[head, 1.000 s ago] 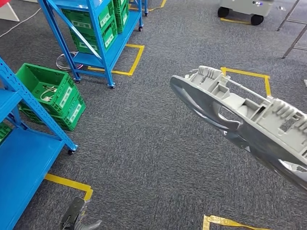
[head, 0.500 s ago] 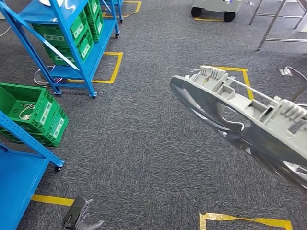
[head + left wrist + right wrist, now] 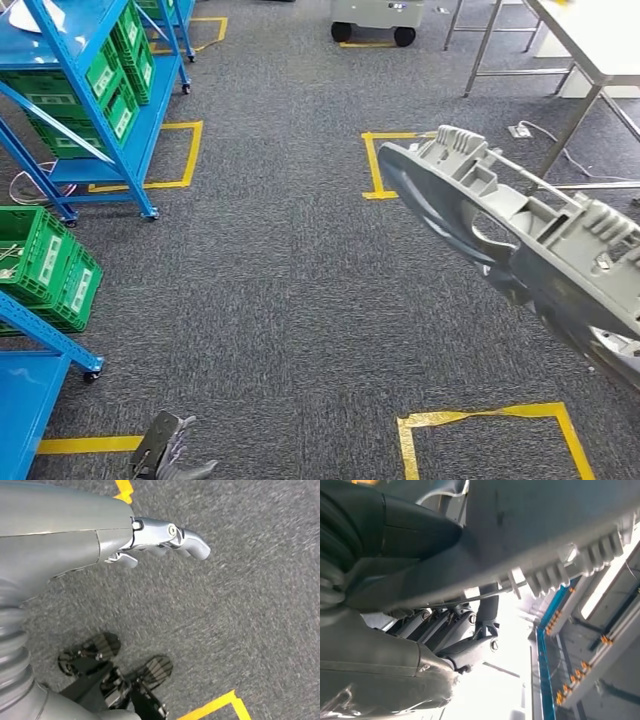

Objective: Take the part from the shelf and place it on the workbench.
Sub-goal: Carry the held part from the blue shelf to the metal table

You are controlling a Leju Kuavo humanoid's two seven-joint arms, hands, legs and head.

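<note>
The part (image 3: 528,240) is a long grey plastic moulding with ribs and cut-outs. It hangs in the air on the right of the head view, slanting from the centre down to the right edge. In the right wrist view my right hand (image 3: 444,630) grips the part (image 3: 554,515), its fingers on one side and the dark thumb on the other. My left hand (image 3: 170,455) hangs low at the bottom edge over the carpet. The left hand (image 3: 162,535) holds nothing, its fingers stretched out. The white workbench (image 3: 604,30) stands at the far right on metal legs.
Blue shelving (image 3: 83,110) with green crates (image 3: 113,80) stands at the left, and a green crate (image 3: 45,265) sits on the floor beside it. Yellow tape squares (image 3: 483,415) mark the grey carpet. A white wheeled cart (image 3: 373,15) is parked at the far end.
The camera has turned right: shelves and crates slid left and the workbench came into sight at the top right. The part stays in my right hand.
</note>
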